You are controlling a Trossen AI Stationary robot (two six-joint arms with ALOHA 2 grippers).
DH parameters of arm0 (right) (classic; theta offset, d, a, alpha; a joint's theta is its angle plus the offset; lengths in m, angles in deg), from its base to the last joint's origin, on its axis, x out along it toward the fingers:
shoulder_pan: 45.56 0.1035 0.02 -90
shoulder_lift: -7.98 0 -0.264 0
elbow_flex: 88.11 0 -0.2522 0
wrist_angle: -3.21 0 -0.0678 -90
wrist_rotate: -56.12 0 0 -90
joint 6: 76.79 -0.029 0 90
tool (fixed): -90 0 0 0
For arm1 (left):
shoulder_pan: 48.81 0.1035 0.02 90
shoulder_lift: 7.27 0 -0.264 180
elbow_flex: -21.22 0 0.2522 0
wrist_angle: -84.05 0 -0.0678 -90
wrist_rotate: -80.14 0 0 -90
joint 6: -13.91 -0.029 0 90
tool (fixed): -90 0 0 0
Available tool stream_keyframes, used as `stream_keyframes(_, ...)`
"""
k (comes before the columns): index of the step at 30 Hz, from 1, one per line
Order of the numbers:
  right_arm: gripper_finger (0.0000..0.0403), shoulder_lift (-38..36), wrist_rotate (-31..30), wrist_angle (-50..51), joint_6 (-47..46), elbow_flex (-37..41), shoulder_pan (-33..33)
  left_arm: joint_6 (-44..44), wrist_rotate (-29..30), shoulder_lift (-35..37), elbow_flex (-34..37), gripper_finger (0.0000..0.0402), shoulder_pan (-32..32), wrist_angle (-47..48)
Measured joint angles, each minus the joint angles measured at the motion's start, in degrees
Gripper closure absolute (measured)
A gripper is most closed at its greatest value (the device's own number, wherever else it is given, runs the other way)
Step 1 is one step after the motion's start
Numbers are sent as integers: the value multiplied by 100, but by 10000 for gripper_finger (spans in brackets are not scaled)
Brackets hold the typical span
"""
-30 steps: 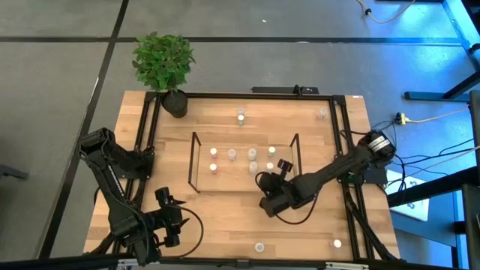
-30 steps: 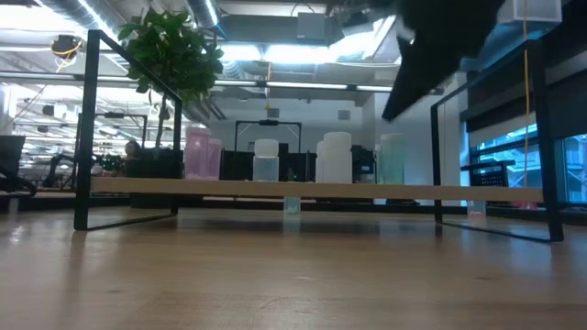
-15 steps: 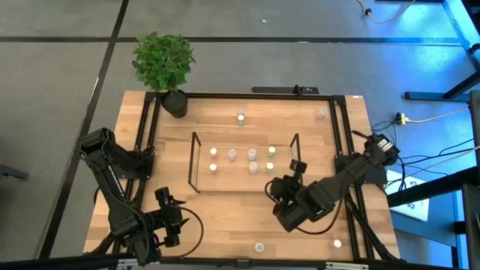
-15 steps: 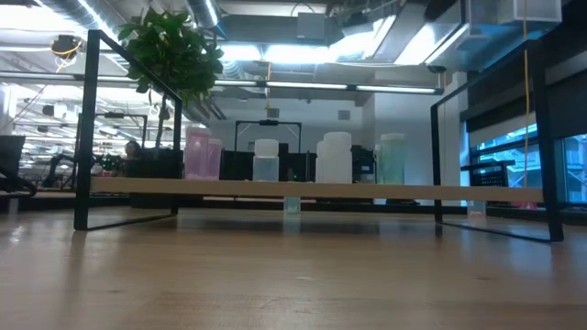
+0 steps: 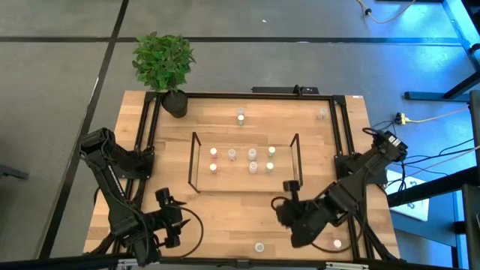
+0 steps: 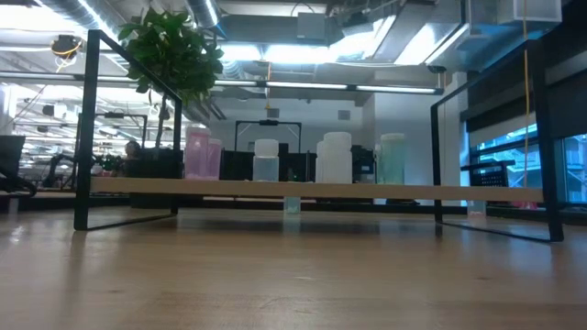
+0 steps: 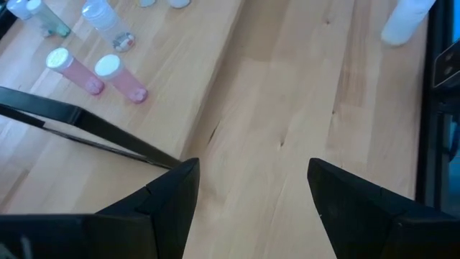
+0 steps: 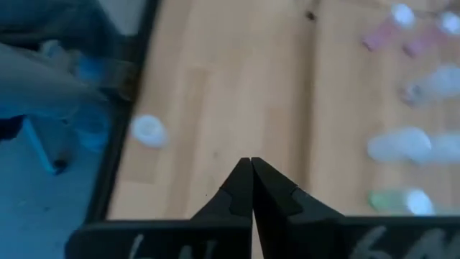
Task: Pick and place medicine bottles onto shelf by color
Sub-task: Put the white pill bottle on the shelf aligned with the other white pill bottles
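**Right arm heading for a loose bottle**

Wooden table (image 5: 225, 217), seen from above: right gripper (image 5: 289, 187) closed and empty, near the shelf (image 5: 244, 161); a loose bottle (image 5: 337, 243) lies nearby. Left gripper (image 7: 248, 173) is parked, open. Fingers should be opened before descent.

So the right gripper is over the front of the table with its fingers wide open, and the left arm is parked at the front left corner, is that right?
Not quite. The right gripper is shut, fingers pressed together with nothing between them, as the right wrist view shows. The rest holds: it is over the front of the table, and the left gripper waits at the front left.
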Motion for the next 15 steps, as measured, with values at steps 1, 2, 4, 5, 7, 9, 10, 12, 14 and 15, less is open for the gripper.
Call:
stream_keyframes(1, 400, 0, 60, -128, 121, 0, 40, -6, 30, 0, 1, 149, 0, -62)
stream_keyframes(2, 400, 0, 94, -211, 194, 0, 83, -31, 85, 0, 0, 149, 0, -140)
stream_keyframes(4, 400, 0, 106, -233, 233, 0, 157, -184, 263, 0, 1, 149, 0, -283)
stream_keyframes(5, 400, 0, 116, -232, 192, 0, 187, -346, 398, 0, 0, 149, 0, -384)
stream_keyframes(7, 400, 0, 149, -232, 44, 0, 229, -720, 594, 2, 0, 149, -2, -628)
stream_keyframes(9, 400, 0, 149, -232, -90, 0, 260, -1042, 630, 0, 0, 149, 0, -853)
stream_keyframes(10, 400, 0, 149, -232, -136, 0, 275, -1144, 633, 0, 1, 149, 0, -965)
stream_keyframes(12, 400, 0, 146, -243, -234, 0, 312, -1301, 632, 2, 1, 149, -2, -1128)
stream_keyframes(14, 400, 21, 133, -367, -324, 0, 331, -1397, 575, 0, 0, 149, 0, -1259)
stream_keyframes(15, 399, 31, 108, -408, -399, 1, 337, -1397, 553, 1, 1, 149, 0, -1295)
